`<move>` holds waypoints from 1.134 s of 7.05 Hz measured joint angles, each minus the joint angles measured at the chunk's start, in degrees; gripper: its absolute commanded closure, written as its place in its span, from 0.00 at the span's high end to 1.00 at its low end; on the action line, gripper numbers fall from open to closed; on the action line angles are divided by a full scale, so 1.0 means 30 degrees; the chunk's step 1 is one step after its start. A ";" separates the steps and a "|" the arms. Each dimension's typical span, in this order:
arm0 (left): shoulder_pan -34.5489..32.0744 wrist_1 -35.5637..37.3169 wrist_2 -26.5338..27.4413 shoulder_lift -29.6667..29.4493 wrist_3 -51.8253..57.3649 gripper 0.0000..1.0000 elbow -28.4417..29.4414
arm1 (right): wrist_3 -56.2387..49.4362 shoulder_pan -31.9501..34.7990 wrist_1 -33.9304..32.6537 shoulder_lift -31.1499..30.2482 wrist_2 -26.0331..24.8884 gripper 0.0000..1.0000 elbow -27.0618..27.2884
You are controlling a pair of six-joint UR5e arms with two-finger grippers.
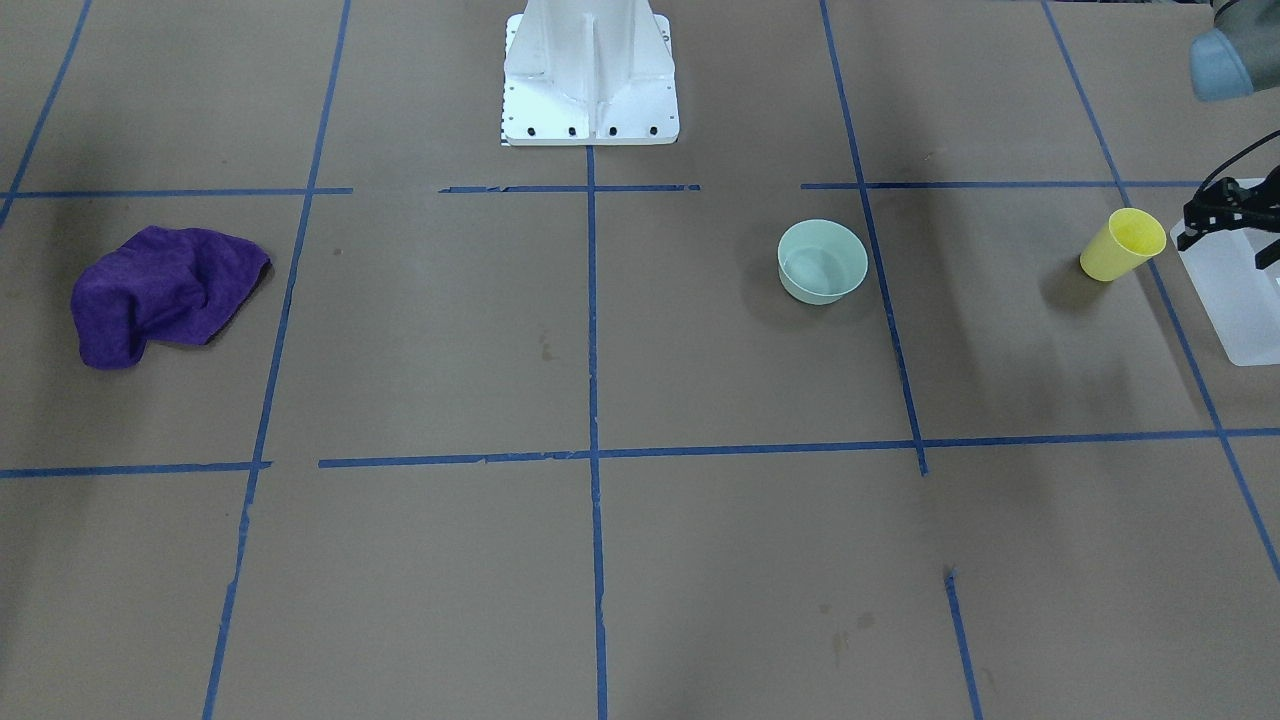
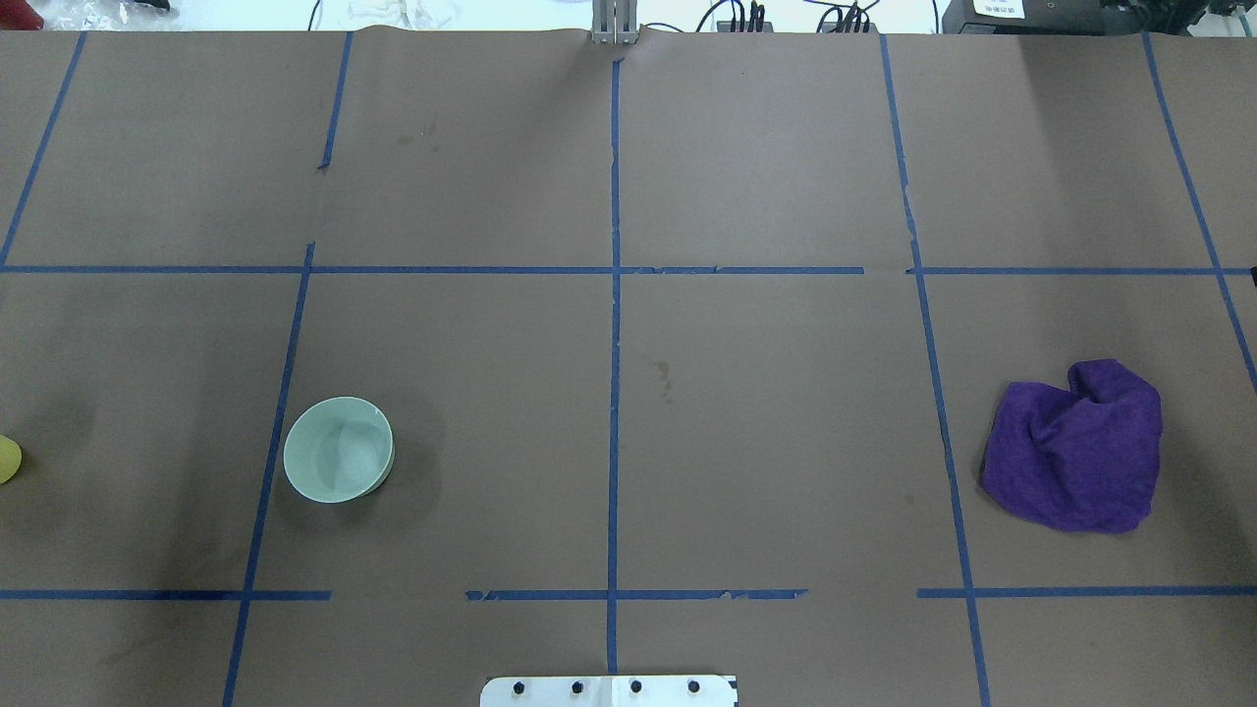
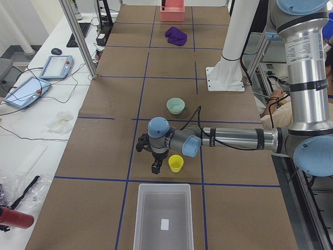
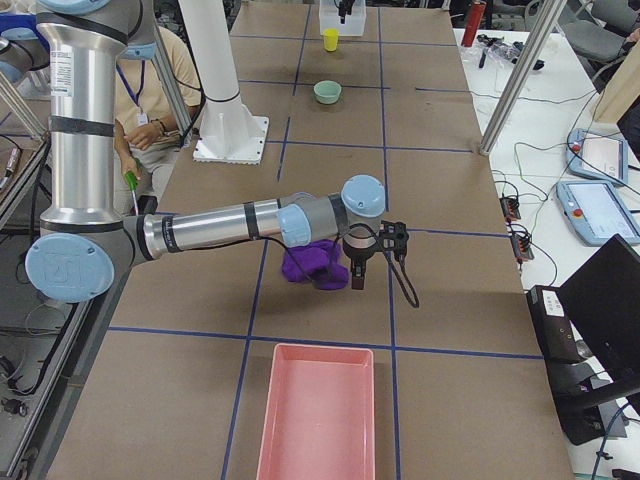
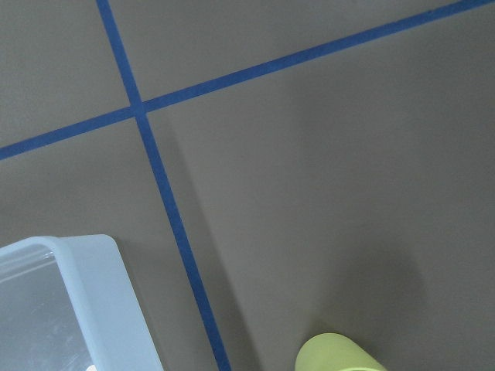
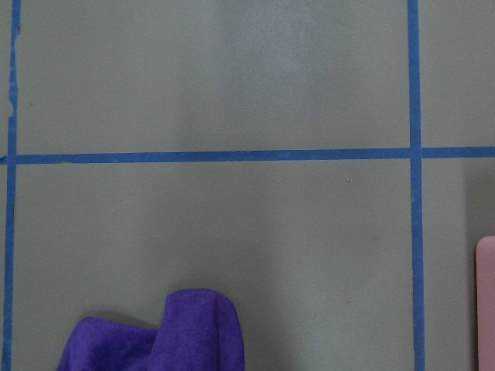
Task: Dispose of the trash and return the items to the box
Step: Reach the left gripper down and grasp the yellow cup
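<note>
The yellow cup (image 1: 1123,245) stands upright on the table beside the frosted white box (image 1: 1235,300). It also shows in the exterior left view (image 3: 176,163) and at the lower edge of the left wrist view (image 5: 336,354). The box (image 3: 163,213) holds only a small white label. The mint-green bowl (image 1: 822,262) stands empty further along the table. My left gripper (image 1: 1228,250) hangs close to the cup near the box's end, open and empty. My right gripper (image 4: 372,258) hovers over the purple cloth (image 4: 312,262); it is open and empty.
The crumpled purple cloth (image 1: 165,295) lies on my right side of the table. A pink bin (image 4: 318,415) stands at that end, its edge in the right wrist view (image 6: 486,301). The white robot base (image 1: 590,75) stands at the table's edge. Blue tape lines cross the brown tabletop.
</note>
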 measured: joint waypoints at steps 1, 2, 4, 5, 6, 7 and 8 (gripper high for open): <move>0.0608 -0.0060 0.0035 0.0011 0.0011 1.00 0.0061 | 0.0007 -0.0227 0.0349 -0.0054 -0.0134 1.00 -0.0023; 0.1094 -0.0153 0.0043 0.0155 0.0031 1.00 0.0073 | 0.0014 -0.0322 0.0528 -0.0125 -0.0188 1.00 -0.0040; 0.1518 -0.1348 0.0040 0.1078 0.0058 1.00 0.0102 | 0.0031 -0.0360 0.0610 -0.0224 -0.0121 1.00 -0.0061; 0.1706 -0.1820 0.0027 0.1403 0.0060 1.00 0.0100 | 0.0031 -0.0369 0.0608 -0.0232 -0.0052 1.00 -0.0068; 0.1885 -0.2082 0.0020 0.1643 0.0081 1.00 0.0115 | 0.0040 -0.0369 0.0596 -0.0247 0.0007 1.00 -0.0065; 0.2170 -0.2196 0.0023 0.1756 0.0060 1.00 0.0186 | 0.0045 -0.0370 0.0582 -0.0260 0.0043 1.00 -0.0062; 0.2453 -0.2249 0.0035 0.1781 0.0042 0.86 0.0297 | 0.0042 -0.0381 0.0579 -0.0265 0.0057 1.00 -0.0069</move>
